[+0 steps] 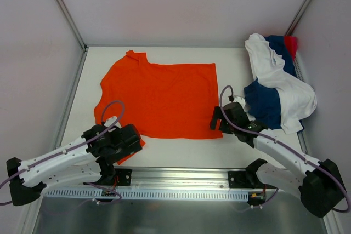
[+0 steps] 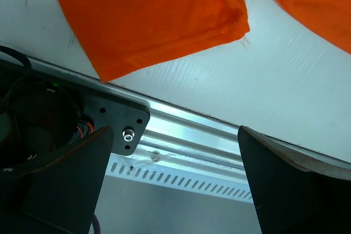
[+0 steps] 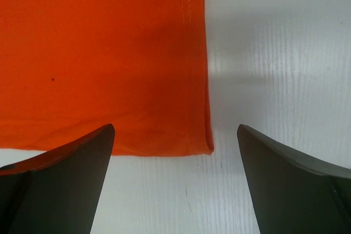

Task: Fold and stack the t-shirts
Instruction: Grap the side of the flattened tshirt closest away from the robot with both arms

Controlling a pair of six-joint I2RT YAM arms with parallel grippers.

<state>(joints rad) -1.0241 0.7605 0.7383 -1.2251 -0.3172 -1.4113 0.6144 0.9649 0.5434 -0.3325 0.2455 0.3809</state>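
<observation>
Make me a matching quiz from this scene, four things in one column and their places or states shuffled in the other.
1 orange t-shirt
2 white t-shirt
3 red-pink t-shirt
4 right gripper

a open over a hem corner
b barely showing, far right corner
c spread flat in the middle
d crumpled on top at the right

Pairs: 1-c, 2-d, 3-b, 4-a

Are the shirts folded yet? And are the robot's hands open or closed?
orange t-shirt, spread flat, not folded
white t-shirt, crumpled
navy blue t-shirt, crumpled under the white one
red-pink t-shirt, mostly hidden behind them
left gripper, open, empty
right gripper, open, empty, over the orange t-shirt's corner
</observation>
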